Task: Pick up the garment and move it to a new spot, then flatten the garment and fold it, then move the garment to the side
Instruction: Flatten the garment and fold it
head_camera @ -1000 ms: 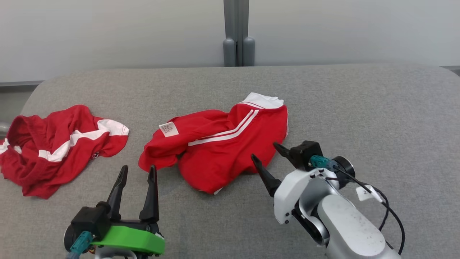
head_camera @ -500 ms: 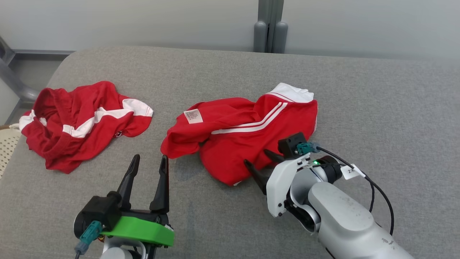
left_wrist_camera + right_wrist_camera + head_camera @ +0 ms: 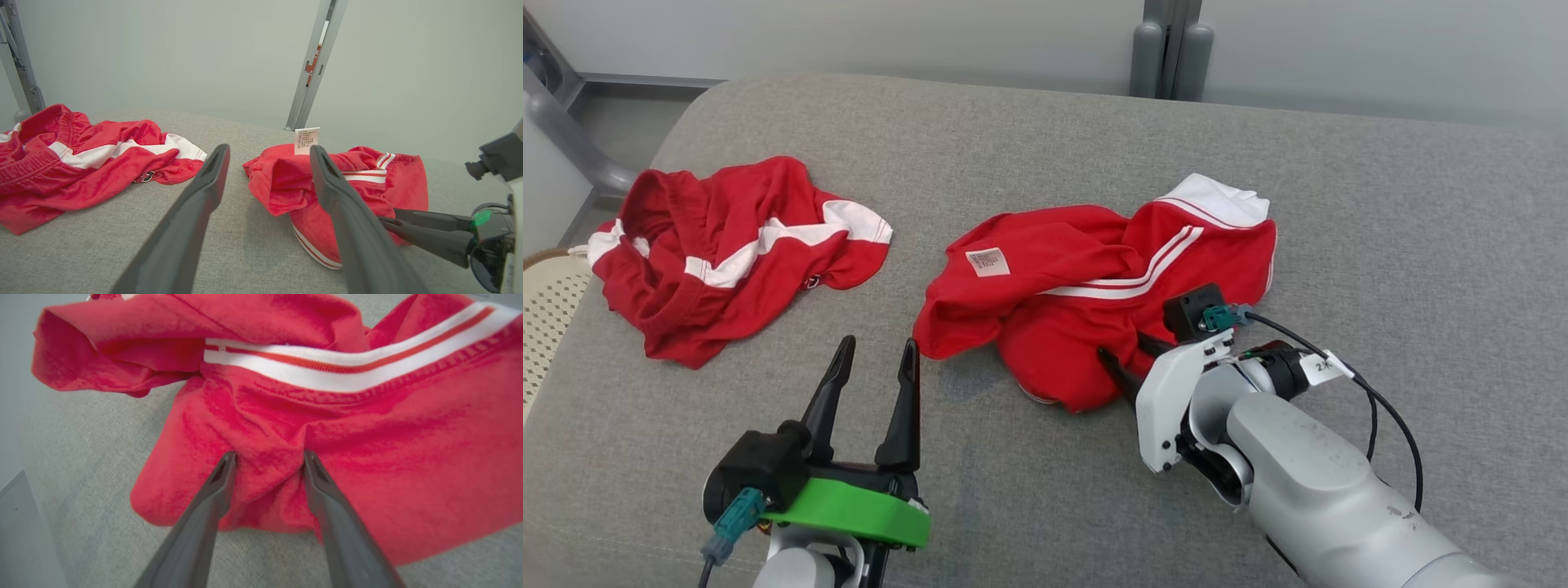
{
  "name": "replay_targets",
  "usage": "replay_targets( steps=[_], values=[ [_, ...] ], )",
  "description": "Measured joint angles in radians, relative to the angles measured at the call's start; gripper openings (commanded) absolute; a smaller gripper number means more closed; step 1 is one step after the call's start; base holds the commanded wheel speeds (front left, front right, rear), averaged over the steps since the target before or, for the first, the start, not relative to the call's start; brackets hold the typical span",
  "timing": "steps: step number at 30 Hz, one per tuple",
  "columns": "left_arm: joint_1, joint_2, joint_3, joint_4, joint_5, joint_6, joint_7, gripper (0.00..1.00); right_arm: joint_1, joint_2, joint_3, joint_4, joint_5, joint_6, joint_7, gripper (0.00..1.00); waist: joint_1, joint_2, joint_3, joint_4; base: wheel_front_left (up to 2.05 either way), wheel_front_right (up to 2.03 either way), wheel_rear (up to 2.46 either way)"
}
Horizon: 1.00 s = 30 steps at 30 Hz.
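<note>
Garment (image 3: 1094, 286) at middle of padded surface (image 3: 1405, 204), second garment (image 3: 727, 245) to its left, post (image 3: 1172, 49) behind

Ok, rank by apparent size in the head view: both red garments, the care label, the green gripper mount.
Middle red garment and left red garment: too alike to rank.
Then the green gripper mount, enlarged by nearness.
Smallest: care label.

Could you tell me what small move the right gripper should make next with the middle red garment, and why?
Probably close the right gripper. Its fingers are pressed into the near edge of the red garment with a ridge of fabric bunched between them, jaws apart, so shutting should pinch that fold for lifting.
</note>
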Motion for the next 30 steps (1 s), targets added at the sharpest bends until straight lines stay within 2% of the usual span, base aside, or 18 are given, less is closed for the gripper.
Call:
replay_targets(
  steps=[1,8,14,20,27,28,29,30],
  values=[
    [-0.003,0.0,-0.001,0.0,0.0,0.0,0.0,1.0,-0.005,0.0,0.005,0.012,0.001,0.0,0.0,0.0,0.0,0.0,0.003,0.002,0.0,0.0,0.0],
    [-0.005,0.0,0.007,0.0,-0.007,0.0,0.0,1.0,-0.038,0.001,0.017,0.056,0.008,0.0,-0.046,0.0,0.0,0.0,0.015,-0.003,0.0,0.0,0.0],
    [-0.005,-0.001,0.03,-0.002,-0.007,0.0,0.0,1.0,-0.067,0.001,-0.081,0.094,-0.054,0.0,-0.193,0.0,0.0,0.0,0.008,-0.03,0.0,0.0,0.0],
    [0.007,-0.002,0.049,-0.014,0.001,0.0,0.0,1.0,-0.068,-0.01,-0.281,0.123,-0.177,0.0,-0.273,0.0,0.0,0.0,-0.006,-0.076,0.0,0.0,0.0],
    [0.011,-0.002,0.05,-0.021,0.002,0.0,0.0,1.0,0.055,-0.106,-0.597,0.049,-0.323,0.0,-0.283,0.0,0.0,0.0,-0.024,-0.116,0.0,0.0,0.0],
    [0.013,-0.002,0.05,-0.021,0.002,0.0,0.0,1.0,0.079,-0.117,-0.647,0.049,-0.351,0.0,-0.283,0.3,0.0,0.0,-0.026,-0.121,0.0,0.0,0.0],
    [0.014,-0.002,0.05,-0.022,0.003,0.0,0.0,1.0,0.101,-0.124,-0.692,0.058,-0.382,0.0,-0.283,1.0,0.0,0.0,-0.029,-0.124,0.0,0.0,0.0],
    [0.014,-0.002,0.049,-0.022,0.003,0.0,0.0,1.0,0.119,-0.124,-0.732,0.064,-0.408,0.0,-0.282,1.0,0.0,0.0,-0.03,-0.128,0.0,0.0,0.0]
  ],
)
